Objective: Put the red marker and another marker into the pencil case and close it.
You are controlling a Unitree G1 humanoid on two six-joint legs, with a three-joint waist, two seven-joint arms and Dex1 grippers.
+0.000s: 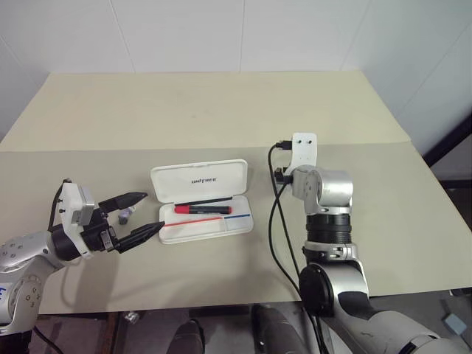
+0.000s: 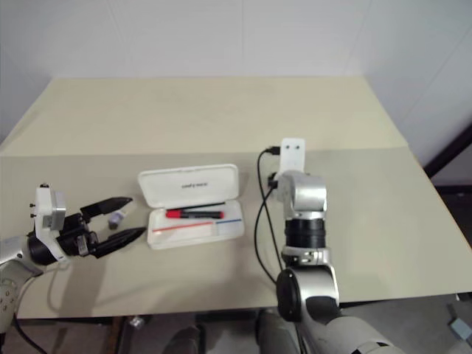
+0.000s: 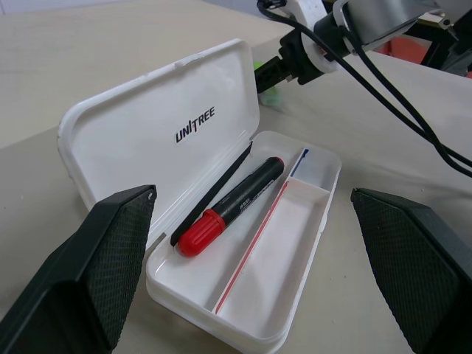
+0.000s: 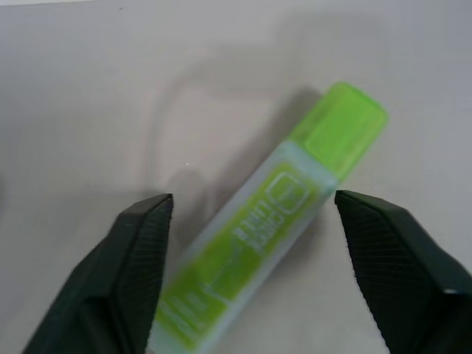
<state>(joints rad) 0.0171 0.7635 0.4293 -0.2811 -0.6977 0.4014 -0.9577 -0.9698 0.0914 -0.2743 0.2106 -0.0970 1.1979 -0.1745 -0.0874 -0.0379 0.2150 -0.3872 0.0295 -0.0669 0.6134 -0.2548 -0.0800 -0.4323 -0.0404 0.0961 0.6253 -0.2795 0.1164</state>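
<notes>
On the tabletop, pencil case (image 1: 200,199) lies lid-open, red marker (image 1: 202,209) already in the tray. Right end effector (image 4: 251,243) sits at the case's 3 o'clock, fingers spread astride a green highlighter (image 4: 269,225), probably lining up the second pick. Left end effector (image 1: 140,214) waits wide open at the case's 9 o'clock, likely to steady it or shut the lid.

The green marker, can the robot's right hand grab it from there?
Probably yes. The right gripper is open right over the green marker, one finger each side, with nothing between them on the table.
</notes>
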